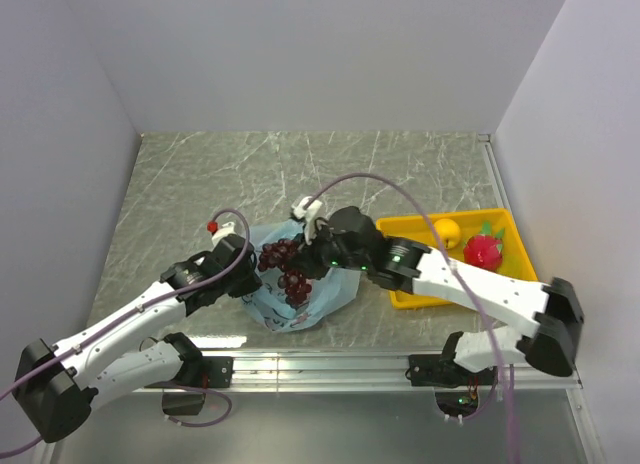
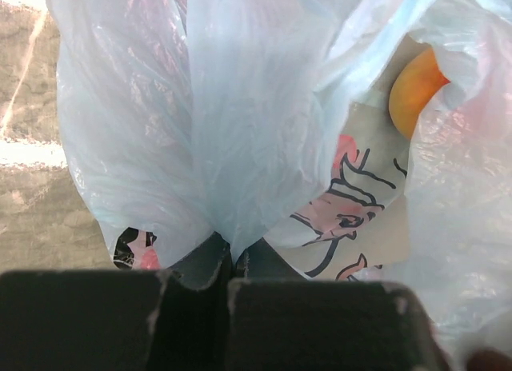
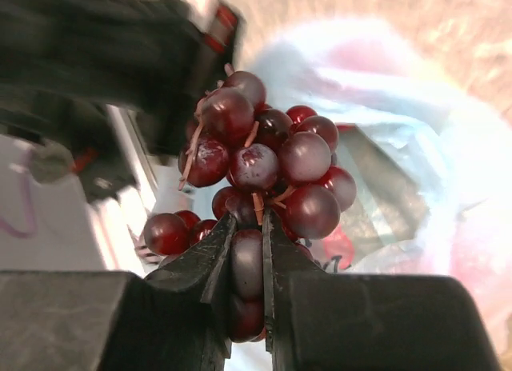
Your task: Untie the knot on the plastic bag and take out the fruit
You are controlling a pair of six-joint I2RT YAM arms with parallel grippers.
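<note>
Dark purple grape bunch (image 3: pixel 264 155), clamped in the right gripper (image 3: pixel 248 225), sits at the mouth of the plastic bag (image 1: pixel 300 309) on the desk (image 1: pixel 300 174), its film pinched tight by the left gripper (image 2: pixel 226 257), so a slow, straight lift should avoid snagging.

Grey marbled table (image 1: pixel 300 164), pale veins running all across, glossy under the light. Sitting on it near the front, about the middle, a crumpled light-blue bag (image 1: pixel 300 314). Over on the right, hard against the side edge, a yellow tray (image 1: pixel 412 227) lying flat, just beside the bag.
</note>
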